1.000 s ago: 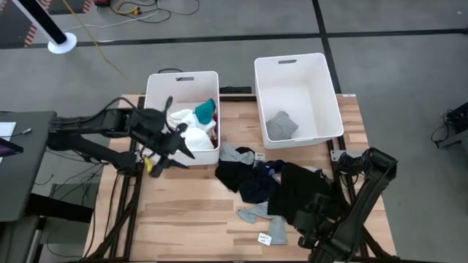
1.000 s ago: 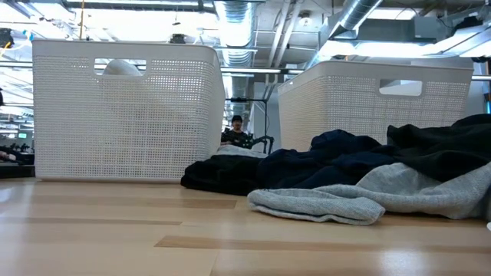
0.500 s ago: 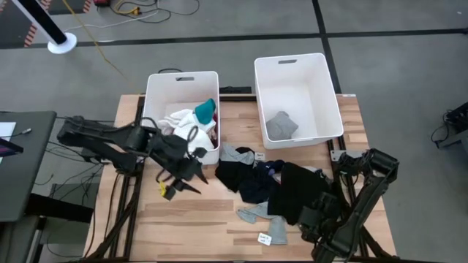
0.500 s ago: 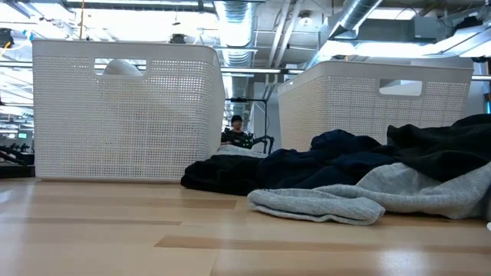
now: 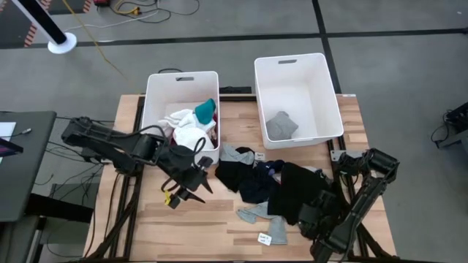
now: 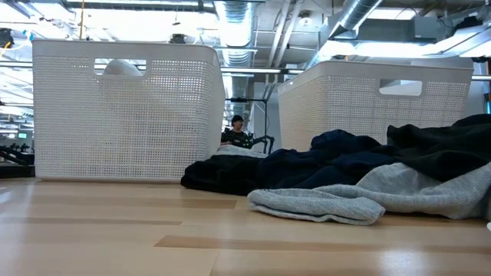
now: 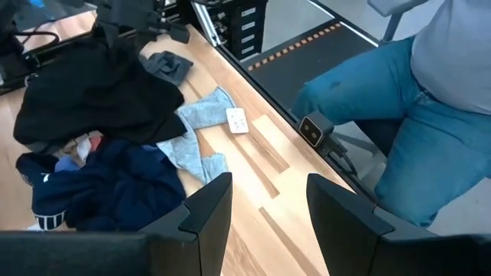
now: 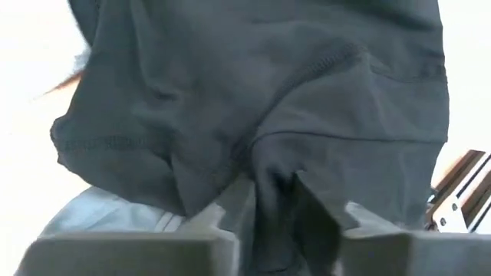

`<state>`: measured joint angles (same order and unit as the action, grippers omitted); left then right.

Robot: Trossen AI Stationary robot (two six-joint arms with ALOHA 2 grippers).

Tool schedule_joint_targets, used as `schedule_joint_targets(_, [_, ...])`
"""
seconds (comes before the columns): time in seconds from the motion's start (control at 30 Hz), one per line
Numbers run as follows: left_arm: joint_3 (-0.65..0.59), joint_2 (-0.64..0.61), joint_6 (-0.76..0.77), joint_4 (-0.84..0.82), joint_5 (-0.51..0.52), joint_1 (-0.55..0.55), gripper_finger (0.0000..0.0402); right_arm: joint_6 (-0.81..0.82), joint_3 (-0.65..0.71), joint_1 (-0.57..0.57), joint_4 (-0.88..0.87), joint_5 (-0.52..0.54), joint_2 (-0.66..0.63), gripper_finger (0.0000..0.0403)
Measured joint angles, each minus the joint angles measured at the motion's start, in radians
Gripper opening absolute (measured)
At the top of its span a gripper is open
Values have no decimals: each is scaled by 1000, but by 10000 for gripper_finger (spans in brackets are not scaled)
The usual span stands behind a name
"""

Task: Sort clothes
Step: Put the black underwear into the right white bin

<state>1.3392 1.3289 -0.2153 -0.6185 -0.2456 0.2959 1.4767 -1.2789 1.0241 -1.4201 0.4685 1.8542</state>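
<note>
Your left gripper (image 5: 191, 191) hangs over bare table (image 5: 183, 226) just in front of the left bin (image 5: 153, 109), fingers (image 7: 207, 211) spread, nothing between them. That bin holds white, teal and maroon clothes (image 5: 191, 120). Right of the gripper sits the loose pile (image 5: 252, 179): black and navy garments, a grey piece (image 5: 252, 212) at its near edge, a paper tag (image 5: 265, 238) beside it. The right bin (image 5: 335, 117) has one grey garment (image 5: 281, 126) inside. Your right gripper (image 5: 311, 218) is at the pile's right edge, fingers (image 8: 314, 218) closing around a fold of the black garment (image 8: 253, 100). A seated person's jeans (image 7: 399, 115) show past the table's edge.
</note>
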Motion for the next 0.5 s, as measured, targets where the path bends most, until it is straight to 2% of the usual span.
schedule_joint_targets(0.23, [0,0,-2,6,24,18,164,-19,0,-6,-4,1,0,13])
schedule_joint_targets(0.5, [0,0,-8,7,26,20,164,-19,0,-6,-5,3,0,5])
